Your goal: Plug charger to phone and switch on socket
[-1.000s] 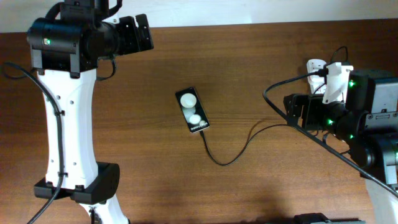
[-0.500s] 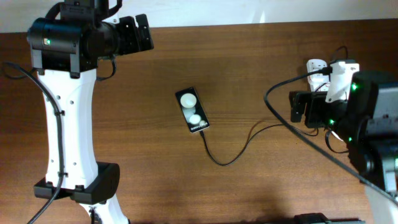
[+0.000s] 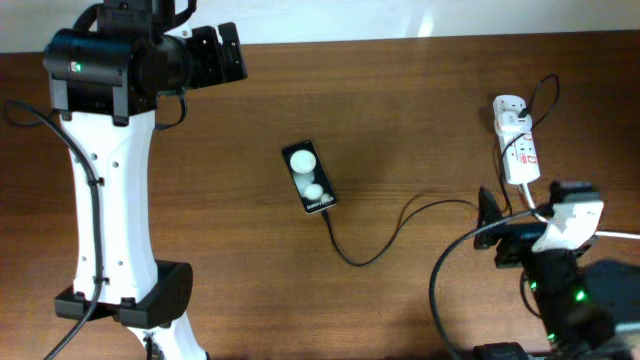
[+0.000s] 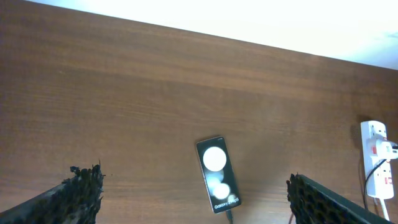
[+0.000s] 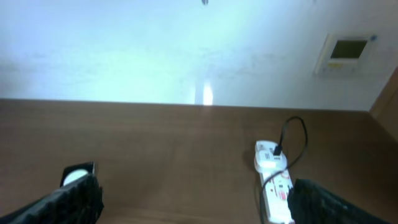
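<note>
The phone (image 3: 309,177) lies flat near the middle of the counter (image 3: 420,100), turned a little off square, with two round white reflections on its screen. The charger (image 3: 356,261) meets the phone's nearer short end, dips toward the front edge, then rises and runs off to the right. Whether its tip is seated in the port is too small to tell. The socket (image 3: 515,150) lies near the right side of the counter toward the back, lengthwise front to back, with a thin black lead looping from its far end and a thick white cord (image 3: 615,236) trailing off to the right. The left pincer (image 3: 224,52) hangs at the back left, well apart from the phone. In the left wrist view its two fingers (image 4: 81,190) sit at opposite lower corners, spread wide with nothing between them, the phone on the counter beyond the gap and nearer the middle. The right pincer (image 5: 194,185) is likewise spread wide and empty. From overhead it sits just in front of the socket's near end, close to the charger. In the right wrist view the socket lies beyond the gap, close to the right finger, and the phone peeks over the left finger.
</note>
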Controlling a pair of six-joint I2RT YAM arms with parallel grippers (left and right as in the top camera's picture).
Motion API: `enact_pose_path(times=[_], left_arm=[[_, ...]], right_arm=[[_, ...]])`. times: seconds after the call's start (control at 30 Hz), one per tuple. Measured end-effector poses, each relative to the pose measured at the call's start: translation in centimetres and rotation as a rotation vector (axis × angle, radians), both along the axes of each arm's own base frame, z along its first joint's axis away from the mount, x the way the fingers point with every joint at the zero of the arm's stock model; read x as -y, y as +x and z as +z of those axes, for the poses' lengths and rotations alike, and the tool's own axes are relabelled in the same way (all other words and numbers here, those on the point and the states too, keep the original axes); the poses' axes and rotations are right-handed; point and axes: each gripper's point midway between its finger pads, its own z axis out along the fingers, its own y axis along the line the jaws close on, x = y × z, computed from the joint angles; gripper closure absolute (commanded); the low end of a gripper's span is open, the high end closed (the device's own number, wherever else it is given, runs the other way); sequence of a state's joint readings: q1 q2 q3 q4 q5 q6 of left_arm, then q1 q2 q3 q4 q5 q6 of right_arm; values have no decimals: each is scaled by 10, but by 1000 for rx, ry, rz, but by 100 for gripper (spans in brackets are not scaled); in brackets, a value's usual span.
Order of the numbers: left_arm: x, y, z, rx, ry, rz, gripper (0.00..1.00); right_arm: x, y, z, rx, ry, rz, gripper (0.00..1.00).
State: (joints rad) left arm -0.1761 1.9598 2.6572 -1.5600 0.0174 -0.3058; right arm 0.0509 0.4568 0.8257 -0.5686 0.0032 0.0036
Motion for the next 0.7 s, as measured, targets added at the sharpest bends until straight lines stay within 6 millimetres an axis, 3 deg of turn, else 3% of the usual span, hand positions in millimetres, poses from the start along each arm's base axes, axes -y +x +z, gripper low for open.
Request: enact_pose_path(times=[0.4,0.7], left_arm=[[0,0,0,0,0,0,1],[0,0,0,0,0,0,1]], right_arm=[[-1,7,-63,220,8,1,1],[-1,5,-80,327,13,1,1]])
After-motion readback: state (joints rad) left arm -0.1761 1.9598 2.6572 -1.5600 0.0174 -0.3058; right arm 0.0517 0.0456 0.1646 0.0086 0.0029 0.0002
